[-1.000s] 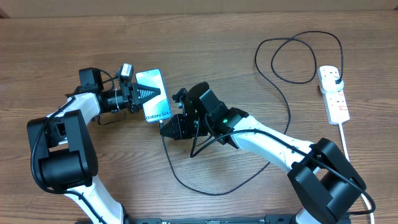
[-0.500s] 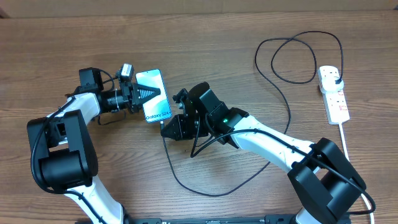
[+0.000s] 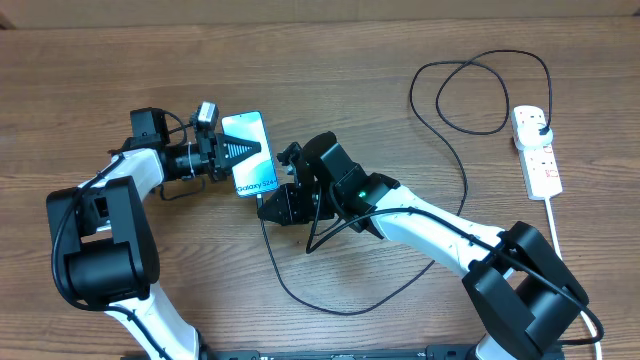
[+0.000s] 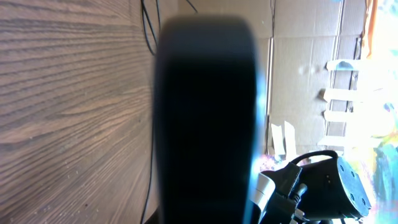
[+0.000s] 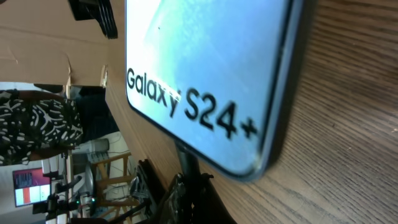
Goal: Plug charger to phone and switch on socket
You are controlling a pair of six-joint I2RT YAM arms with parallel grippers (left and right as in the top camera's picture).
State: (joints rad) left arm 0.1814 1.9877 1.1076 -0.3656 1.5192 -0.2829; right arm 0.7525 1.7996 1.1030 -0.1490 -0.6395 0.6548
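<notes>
Black fingers of the left gripper [image 3: 232, 152] clamp the phone [image 3: 256, 180], held tilted over the wooden desk [image 3: 330, 60]. Just beside its lower end the right gripper [image 3: 270, 208] is closed on the charger [image 3: 350, 313], whose cable loops away to the white socket [image 3: 541, 162] at the far right.

The phone [image 3: 256, 178] is left of centre held above the table [image 3: 380, 80], its long axis running far to near. The left gripper [image 3: 250, 150] reaches in from the left and lies across the phone's middle. The right gripper [image 3: 268, 204] is just beside the phone's near end, on its right, with the charger [image 3: 340, 312] tip at it. From there the charger runs near, swings right, climbs far, loops at the far right and ends in the far end of the socket [image 3: 537, 152]. The socket lies near the right edge, lengthwise far to near.
</notes>
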